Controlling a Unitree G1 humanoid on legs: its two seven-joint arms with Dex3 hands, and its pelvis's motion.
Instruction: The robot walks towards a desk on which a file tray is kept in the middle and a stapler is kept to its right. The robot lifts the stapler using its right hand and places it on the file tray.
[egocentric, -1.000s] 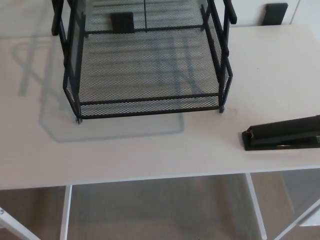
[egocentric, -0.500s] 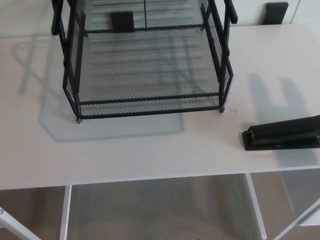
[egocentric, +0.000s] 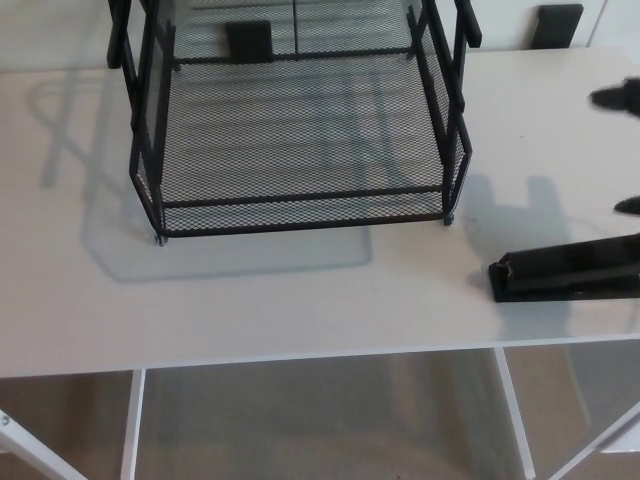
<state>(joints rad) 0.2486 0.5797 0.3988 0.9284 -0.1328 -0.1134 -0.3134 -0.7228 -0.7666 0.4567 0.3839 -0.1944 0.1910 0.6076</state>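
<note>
Of the right hand (egocentric: 618, 98) only 2 matte black, bluntly pointed fingertips (egocentric: 630, 206) show.

I work from one head view. It looks steeply down from above the desk's (egocentric: 300, 300) near edge, facing forward across it. It sits close: the tray (egocentric: 300, 195) is cropped at the top, the stapler (egocentric: 570, 270) at the right, with floor (egocentric: 320, 420) showing below.

White desk (egocentric: 300, 310) with black mesh file tray (egocentric: 300, 212) and black stapler (egocentric: 570, 268)
</note>
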